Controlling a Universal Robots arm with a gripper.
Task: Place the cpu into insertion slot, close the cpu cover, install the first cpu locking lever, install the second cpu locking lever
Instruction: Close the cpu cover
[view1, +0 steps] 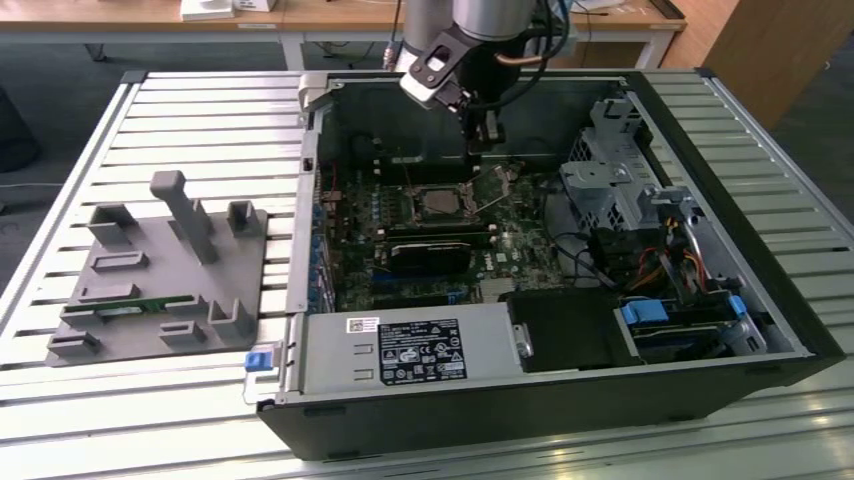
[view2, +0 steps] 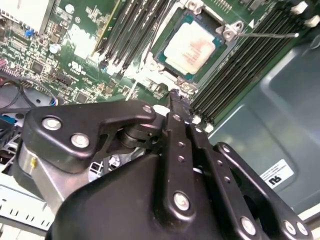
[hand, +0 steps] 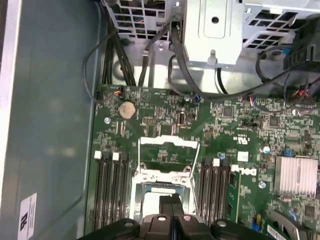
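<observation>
Inside the open computer case (view1: 561, 400), the cpu (view2: 192, 47) already lies seated in the insertion slot (view2: 214, 69) with its pale face bare, so the first step looks done. Beyond the slot in the first wrist view, the cpu cover (hand: 169, 142) seems swung open, with board showing through its cut-out. A thin locking lever (view2: 265, 35) juts free, so closing the cover and setting both levers appear left to do. At about one o'clock of the slot in the exterior view, the gripper (view1: 483, 140) hovers clenched on nothing, with a grey fixture (view1: 160, 270) at nine o'clock on the tabletop (view1: 134, 420).
</observation>
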